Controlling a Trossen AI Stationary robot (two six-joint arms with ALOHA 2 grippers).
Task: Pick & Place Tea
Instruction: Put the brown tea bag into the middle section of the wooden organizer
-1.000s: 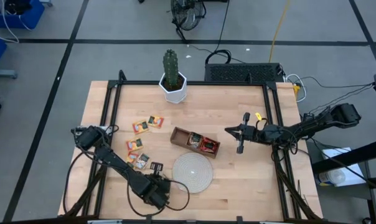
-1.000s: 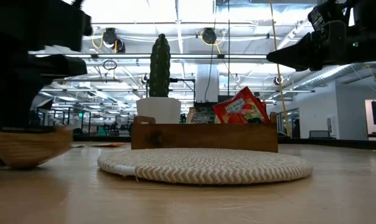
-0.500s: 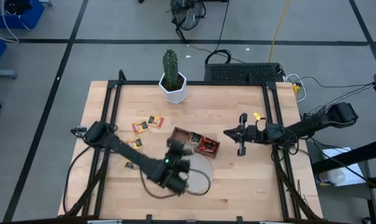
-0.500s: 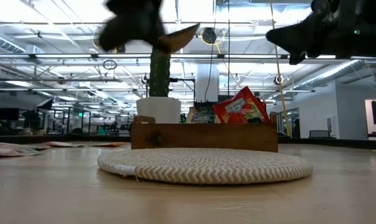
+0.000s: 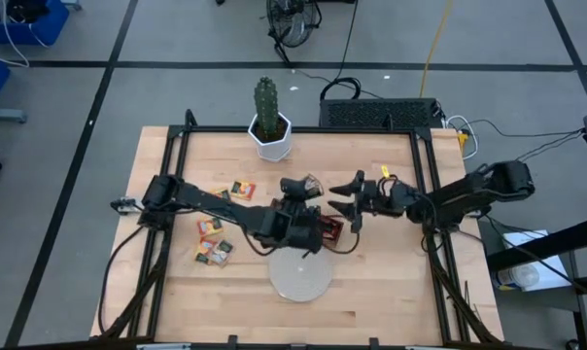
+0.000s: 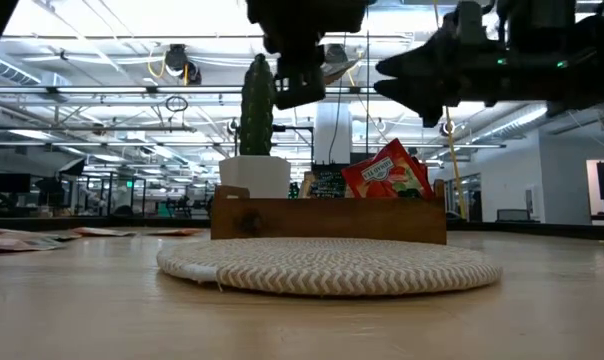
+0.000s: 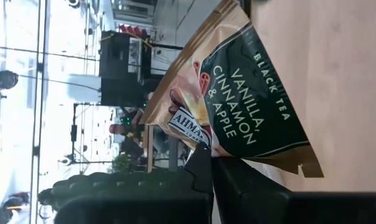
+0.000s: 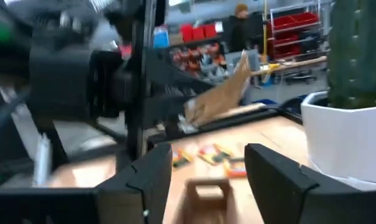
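Since half a second ago the left gripper point(image 5: 303, 187) has swung from the disc point(image 5: 300, 273) to above the tray point(image 5: 325, 230), clamped on a tea sachet point(image 5: 311, 182); the right gripper point(image 5: 345, 194) has closed in at its 3 o'clock, fingers now apart. Low view: both hang above the tray point(image 6: 328, 218), red tea point(image 6: 386, 172) inside. Left wrist view: the green sachet point(image 7: 250, 106) is pinched between the fingers point(image 7: 238, 180). Right wrist view: spread fingers point(image 8: 281, 177) face the sachet point(image 8: 219, 99).
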